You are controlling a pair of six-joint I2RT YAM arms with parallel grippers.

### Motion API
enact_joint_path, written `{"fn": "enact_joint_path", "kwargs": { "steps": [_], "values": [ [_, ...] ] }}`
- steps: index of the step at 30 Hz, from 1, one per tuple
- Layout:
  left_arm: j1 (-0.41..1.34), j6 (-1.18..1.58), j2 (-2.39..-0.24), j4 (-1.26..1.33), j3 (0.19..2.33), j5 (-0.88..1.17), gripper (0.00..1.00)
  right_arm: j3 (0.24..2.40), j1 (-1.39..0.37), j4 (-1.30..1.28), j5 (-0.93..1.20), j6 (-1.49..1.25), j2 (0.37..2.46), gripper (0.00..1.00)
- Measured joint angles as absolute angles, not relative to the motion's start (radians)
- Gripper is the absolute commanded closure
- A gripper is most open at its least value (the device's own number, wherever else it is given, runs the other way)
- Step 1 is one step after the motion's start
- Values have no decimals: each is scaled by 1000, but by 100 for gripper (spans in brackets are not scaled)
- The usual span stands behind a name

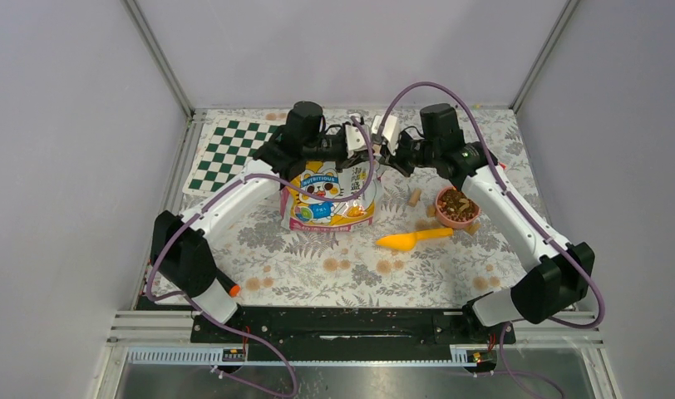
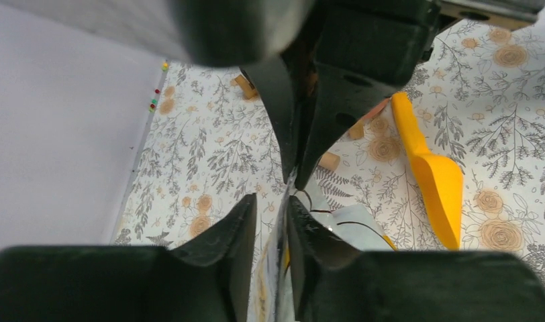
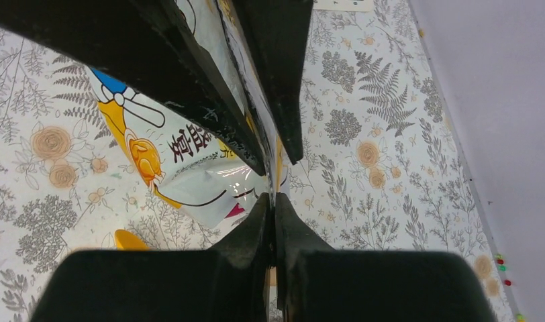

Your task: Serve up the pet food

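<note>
The yellow pet food bag [image 1: 330, 195] with the white cartoon cat stands upright mid-table. Both grippers meet at its top edge. My right gripper [image 3: 271, 196] is shut on the thin top edge of the bag [image 3: 189, 168]; it also shows in the top view [image 1: 384, 160]. My left gripper [image 2: 271, 198] straddles the same edge of the bag [image 2: 350, 231], with a gap between one finger and the bag; in the top view it is at the bag's top right corner [image 1: 363, 160]. A pink bowl [image 1: 457, 206] to the right holds brown kibble.
A yellow scoop [image 1: 413, 239] lies in front of the bowl and shows in the left wrist view [image 2: 434, 178]. Tan cork-like pieces [image 1: 415, 197] lie between bag and bowl. A green checkered mat [image 1: 234, 154] lies at the back left. Enclosure walls stand close on both sides.
</note>
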State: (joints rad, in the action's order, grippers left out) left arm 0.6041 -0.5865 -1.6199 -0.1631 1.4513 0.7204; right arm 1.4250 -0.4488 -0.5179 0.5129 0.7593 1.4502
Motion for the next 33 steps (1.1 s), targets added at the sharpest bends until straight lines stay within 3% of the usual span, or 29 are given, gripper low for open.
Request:
{"fn": "enact_joint_path", "kwargs": {
  "steps": [6,9,10,33],
  "values": [
    [611,-607,-1625,-179,1454,715,80,1320,-446,-391,503,663,1394,100],
    [612,-614,-1626,-188,1459,711,99,1301,-443,-351,509,620,1388,100],
    [612,-619,-1626,-191,1459,711,100,1300,-440,-342,514,607,1388,100],
    [625,-779,-1621,-251,1475,642,100,1204,-418,-194,464,481,1345,100]
  ]
}}
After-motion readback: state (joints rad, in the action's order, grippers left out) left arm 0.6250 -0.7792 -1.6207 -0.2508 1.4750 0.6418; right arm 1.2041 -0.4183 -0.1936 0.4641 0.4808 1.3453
